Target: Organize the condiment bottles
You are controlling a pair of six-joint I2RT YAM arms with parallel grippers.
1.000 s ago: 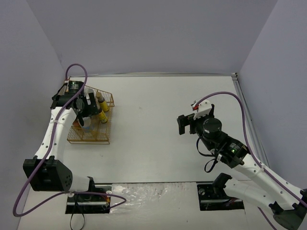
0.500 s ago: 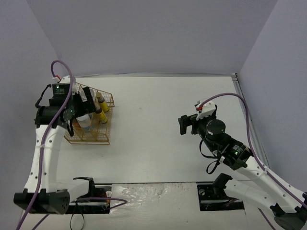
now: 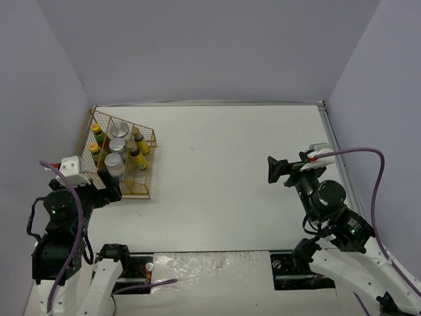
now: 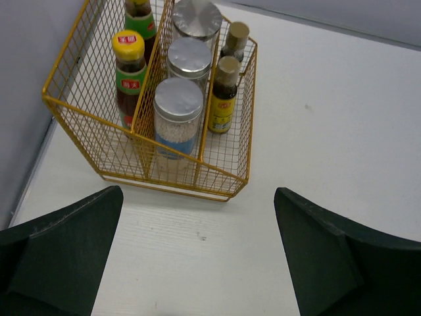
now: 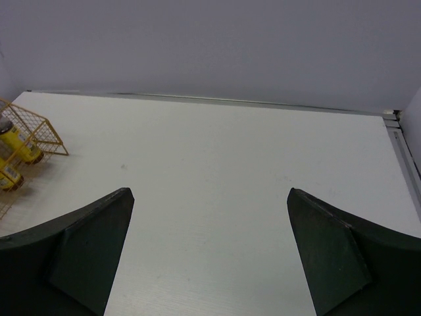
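All 7 condiment containers stand upright inside the gold wire rack (image 4: 92, 138), which is split into 3 lanes running from its near edge to its far edge.

The rack's left lane holds the 2 sauce bottles with yellow caps and green-red labels, one at the near end (image 4: 128, 72) and one behind it (image 4: 140, 23), its top cut off by the wrist view's edge. The middle lane holds the 3 jars with silver lids in a row: near (image 4: 177, 115), middle (image 4: 189, 62) and far (image 4: 196, 20), each just beside the next. The right lane holds the 2 slim bottles with dark contents and yellow labels, one near (image 4: 223, 95) and one behind it (image 4: 235, 39).

The left gripper (image 4: 197, 197) hangs just beside the rack's near edge, looking down into it. Its fingers (image 4: 66, 250) are spread wide and hold nothing, and neither finger touches the wire.

The right gripper (image 5: 209, 192) is well apart from the rack, off to the rack's right over the bare white table (image 3: 217, 164). It points level toward the far wall, and the rack's corner shows at the left edge of the right wrist view. Its fingers (image 5: 85, 257) are also spread wide with nothing between them.
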